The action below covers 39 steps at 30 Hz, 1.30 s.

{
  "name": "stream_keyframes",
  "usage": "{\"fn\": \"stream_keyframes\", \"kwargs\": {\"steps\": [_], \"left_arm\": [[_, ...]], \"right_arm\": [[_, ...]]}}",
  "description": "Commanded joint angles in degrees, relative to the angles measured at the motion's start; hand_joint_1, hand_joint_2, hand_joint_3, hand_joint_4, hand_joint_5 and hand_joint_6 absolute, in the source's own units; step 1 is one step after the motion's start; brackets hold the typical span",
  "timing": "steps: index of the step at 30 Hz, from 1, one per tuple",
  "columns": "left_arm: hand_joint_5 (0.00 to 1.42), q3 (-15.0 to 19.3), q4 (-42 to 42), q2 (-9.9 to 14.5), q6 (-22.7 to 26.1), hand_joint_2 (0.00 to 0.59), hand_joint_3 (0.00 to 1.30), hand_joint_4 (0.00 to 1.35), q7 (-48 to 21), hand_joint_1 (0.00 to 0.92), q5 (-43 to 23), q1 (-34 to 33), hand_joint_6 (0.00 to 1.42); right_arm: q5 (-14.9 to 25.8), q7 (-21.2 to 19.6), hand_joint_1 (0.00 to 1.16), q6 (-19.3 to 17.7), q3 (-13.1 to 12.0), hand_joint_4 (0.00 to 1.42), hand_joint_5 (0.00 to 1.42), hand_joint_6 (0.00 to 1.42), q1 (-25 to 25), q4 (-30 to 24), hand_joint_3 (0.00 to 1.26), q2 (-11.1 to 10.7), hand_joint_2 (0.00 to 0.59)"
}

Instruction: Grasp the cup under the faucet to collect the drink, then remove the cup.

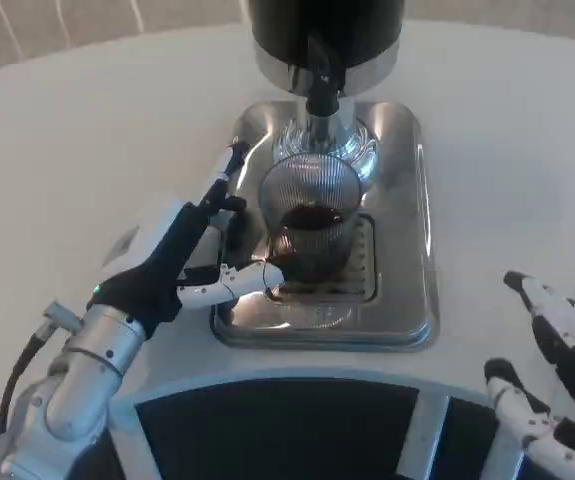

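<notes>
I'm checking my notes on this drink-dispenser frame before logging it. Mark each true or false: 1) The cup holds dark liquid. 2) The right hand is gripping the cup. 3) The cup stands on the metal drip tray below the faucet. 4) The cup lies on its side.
1) True: the ribbed glass cup holds dark liquid.
2) False: the left hand is open beside the cup; the right hand is apart from it, off to the side, fingers spread.
3) True: it stands on the drip tray under the faucet.
4) False: it is upright.
</notes>
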Motion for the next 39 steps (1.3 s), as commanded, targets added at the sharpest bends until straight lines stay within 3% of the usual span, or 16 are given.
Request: {"fn": "stream_keyframes", "kwargs": {"steps": [1,11,26,39], "left_arm": [[0.24,-0.6,1.2,-0.1,-1.1,0.053,0.00,0.00,-0.9,0.313,-0.7,-0.3,0.28],[0.24,-1.3,2.7,-0.2,-1.7,0.053,0.00,0.00,-0.8,0.310,-1.0,-2.0,0.28],[0.25,-2.9,6.9,-1.2,-5.4,0.053,0.00,0.00,-0.8,0.308,-0.3,-5.4,0.31],[0.34,-3.9,10.3,-2.8,-8.0,0.057,0.00,0.04,0.1,0.332,-0.6,-8.4,0.43]], "right_arm": [[-0.3,-0.4,0.09,-0.3,0.3,0.00,0.00,0.00,1.8,0.3,0.00,-0.5,0.537],[-1.1,-0.2,0.08,0.3,2.2,0.00,0.00,0.00,1.9,0.2,0.00,0.1,0.537],[0.3,-1.9,0.06,1.4,0.6,0.00,0.00,0.00,0.7,2.0,0.00,-0.7,0.541],[-0.6,-1.9,0.05,2.6,1.6,0.00,0.00,0.00,0.3,2.2,0.00,-0.3,0.546]]}}
